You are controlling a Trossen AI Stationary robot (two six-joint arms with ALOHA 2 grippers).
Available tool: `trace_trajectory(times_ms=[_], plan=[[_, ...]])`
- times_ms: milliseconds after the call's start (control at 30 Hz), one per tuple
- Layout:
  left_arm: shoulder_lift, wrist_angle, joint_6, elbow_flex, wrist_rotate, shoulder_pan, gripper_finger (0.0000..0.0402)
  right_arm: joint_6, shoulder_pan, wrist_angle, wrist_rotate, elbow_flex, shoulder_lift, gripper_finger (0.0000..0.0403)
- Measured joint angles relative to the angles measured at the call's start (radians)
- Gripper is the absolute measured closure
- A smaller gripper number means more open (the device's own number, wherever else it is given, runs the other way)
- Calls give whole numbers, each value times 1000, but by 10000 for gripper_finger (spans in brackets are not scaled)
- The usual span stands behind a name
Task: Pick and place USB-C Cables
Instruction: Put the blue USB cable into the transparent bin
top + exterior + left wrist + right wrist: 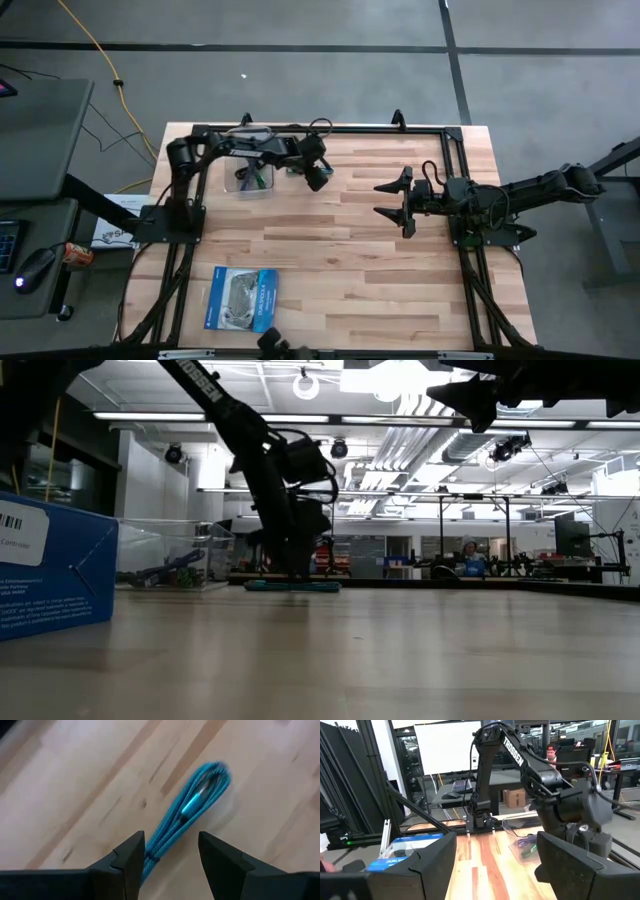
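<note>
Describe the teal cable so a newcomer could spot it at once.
On the wooden table, look at its far edge beside the clear container. The teal-blue cable lies there on bare wood between the left gripper's open jaws, the only cable outside the container.

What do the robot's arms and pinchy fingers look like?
Both arms are dark, nearly black, built from chunky jointed segments with black cables looped along them. The left arm carries white TROSSEN lettering. The left gripper and the right gripper each have two flat, wedge-shaped black fingers.
</note>
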Motion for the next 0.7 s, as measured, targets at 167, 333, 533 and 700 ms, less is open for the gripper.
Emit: trace_trajectory(times_ms=[167,333,533,700], plan=[[29,-2,7,0,-37,9,236,0,0,-1,0,0,0,135],[38,-1,9,0,-72,9,236,0,0,-3,1,0,0,135],[38,-19,10,0,-61,8,236,0,0,-3,1,0,0,135],[36,-71,42,0,-45,0,236,0,0,-3,1,0,0,135]])
